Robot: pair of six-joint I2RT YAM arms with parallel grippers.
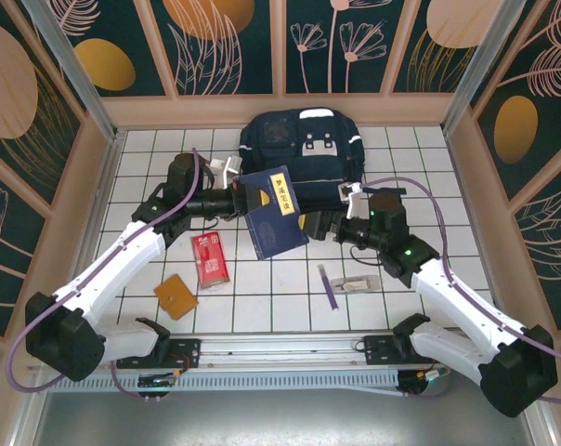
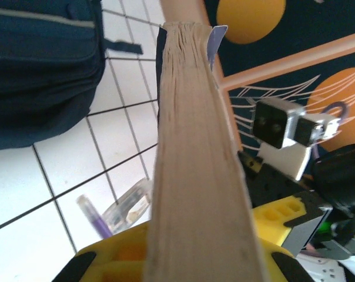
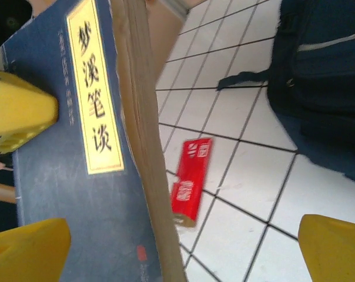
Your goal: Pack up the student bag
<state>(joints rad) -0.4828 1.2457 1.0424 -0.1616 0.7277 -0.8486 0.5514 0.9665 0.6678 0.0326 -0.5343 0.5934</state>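
The student bag point(image 1: 299, 139) is a navy backpack lying at the back of the tiled table; it also fills the upper left of the left wrist view point(image 2: 42, 64) and the right of the right wrist view point(image 3: 324, 76). A dark-blue book point(image 1: 276, 212) with a yellow title label is held cover up in the air in front of the bag. My left gripper point(image 1: 242, 200) is shut on the book's left side, and the book's page edge point(image 2: 195, 176) runs out from between its yellow fingers. My right gripper point(image 1: 319, 224) stands open at the book's right side, with the book's cover point(image 3: 71, 170) between its spread fingertips point(image 3: 333, 247) and untouched by them.
A red booklet point(image 1: 209, 258) lies on the tiles left of centre, with an orange square pad point(image 1: 176, 296) nearer the front. A purple pen point(image 1: 329, 286) and a clear plastic case point(image 1: 359, 283) lie right of centre. Patterned walls close in the back and both sides.
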